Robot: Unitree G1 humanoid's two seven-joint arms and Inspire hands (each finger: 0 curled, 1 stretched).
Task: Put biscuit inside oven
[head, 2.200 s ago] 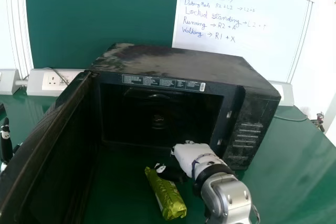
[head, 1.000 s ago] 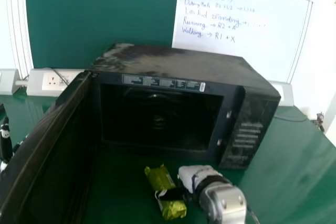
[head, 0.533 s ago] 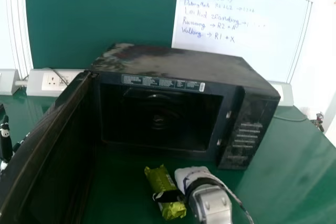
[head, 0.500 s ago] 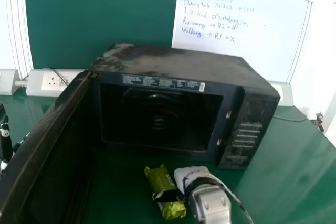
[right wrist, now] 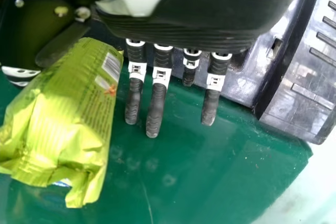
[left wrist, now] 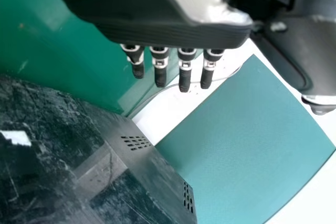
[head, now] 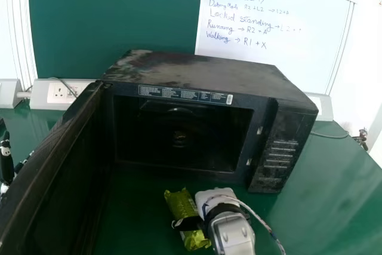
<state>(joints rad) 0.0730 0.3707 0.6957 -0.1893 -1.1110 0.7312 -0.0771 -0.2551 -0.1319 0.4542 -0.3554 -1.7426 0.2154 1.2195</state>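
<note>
The biscuit (head: 176,200) lies on the table (head: 334,189), outside the oven (head: 197,70) and in front of its opening, on the side nearer the robot. It slants, its far end toward the left and its near end toward the right. The table's right edge is well apart from it, beyond the oven's right side. The oven's door (head: 48,165) stands wide open on the left, and the biscuit is between this door and the right hand (head: 213,196).

The right hand is low at the biscuit's right side, in front of the oven. Its thumb (head: 188,223) crosses over the biscuit's middle. In the right wrist view its fingers (right wrist: 157,103) are straight, with narrow gaps between some and a wider one near the outer side, and they point down beside the biscuit. They are not curled round it; whether they touch it I cannot tell.

The left hand (head: 6,162) is at the head view's left edge, beyond the outer side of the door. In the left wrist view its fingers (left wrist: 159,69) are straight and slightly parted, the thumb well apart from them, and they hold nothing.

Behind the oven, a socket strip (head: 74,89) stands along the table's back edge, left of the oven. Above are a green board (head: 113,16) and a whiteboard (head: 274,40) with handwriting. A cable (head: 331,136) lies on the table to the oven's right.
</note>
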